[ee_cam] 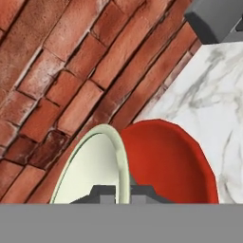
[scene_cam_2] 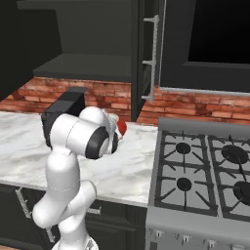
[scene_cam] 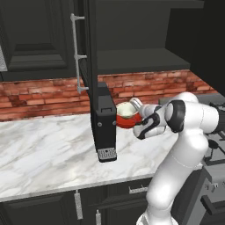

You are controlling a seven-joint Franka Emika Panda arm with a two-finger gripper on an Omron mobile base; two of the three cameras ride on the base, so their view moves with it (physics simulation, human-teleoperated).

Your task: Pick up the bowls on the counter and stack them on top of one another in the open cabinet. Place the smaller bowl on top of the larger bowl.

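Gripping the smaller bowl (ee_cam: 92, 166) by its rim, the gripper (ee_cam: 122, 192) holds it tilted at the far side of the counter (scene_cam: 48, 149), touching the larger bowl (ee_cam: 171, 161) near the brick wall (ee_cam: 61, 61).

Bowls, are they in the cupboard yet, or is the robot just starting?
Just starting. Nothing is put away: the cupboard shelf is bare. The red bowl sits on the counter by the brick wall, with the white bowl held tilted against it. The gripper is right at the white bowl's rim. Stacking and putting away both bowls remain.
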